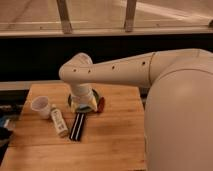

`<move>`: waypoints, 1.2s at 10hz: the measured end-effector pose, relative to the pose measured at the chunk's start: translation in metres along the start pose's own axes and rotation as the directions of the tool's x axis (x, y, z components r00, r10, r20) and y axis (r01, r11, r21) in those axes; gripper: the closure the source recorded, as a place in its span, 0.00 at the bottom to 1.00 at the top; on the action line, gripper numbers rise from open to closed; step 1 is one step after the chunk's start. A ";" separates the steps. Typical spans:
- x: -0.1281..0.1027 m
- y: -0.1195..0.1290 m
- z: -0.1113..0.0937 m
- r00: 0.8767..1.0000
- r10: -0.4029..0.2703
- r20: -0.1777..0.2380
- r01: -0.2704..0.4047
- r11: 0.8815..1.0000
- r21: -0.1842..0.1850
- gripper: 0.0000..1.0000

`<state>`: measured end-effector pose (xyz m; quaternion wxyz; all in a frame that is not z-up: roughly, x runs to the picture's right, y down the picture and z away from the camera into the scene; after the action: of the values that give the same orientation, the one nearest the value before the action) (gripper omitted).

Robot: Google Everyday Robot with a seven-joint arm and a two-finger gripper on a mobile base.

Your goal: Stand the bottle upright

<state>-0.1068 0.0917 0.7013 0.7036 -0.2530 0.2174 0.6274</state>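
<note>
— Where are we with the bottle?
— Not picked up yet, I'd say. The bottle (59, 122) lies on its side on the wooden table (117, 147), just below the white cup (41, 106), with the striped black bar (77, 126) close on its other side. I read this as the approach step.
— And the gripper?
— The gripper (83, 107) hangs under the wrist over the back of the table, above a dark round thing (95, 94) and near a small red item (101, 103). It's open, holds nothing, and is apart from the bottle.
— What does the next move want?
— I'd bring it toward the near-left of my view, over the bottle, and come down without nudging the cup or the bar. The gap there looks tight.
— Arm pose?
— The arm (117, 70) reaches in from the right of my view, forearm nearly level, then turns down at the wrist so the tool faces the tabletop
</note>
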 end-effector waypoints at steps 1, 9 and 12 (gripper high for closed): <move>-0.008 0.010 -0.007 0.998 -0.051 0.019 0.051 0.999 0.007 0.35; -0.048 0.075 -0.052 0.855 -0.403 0.327 0.440 0.897 -0.042 0.35; -0.048 0.075 -0.046 0.853 -0.403 0.332 0.443 0.895 -0.052 0.35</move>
<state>-0.1867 0.0319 0.6891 0.8323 -0.2360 0.0022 0.5016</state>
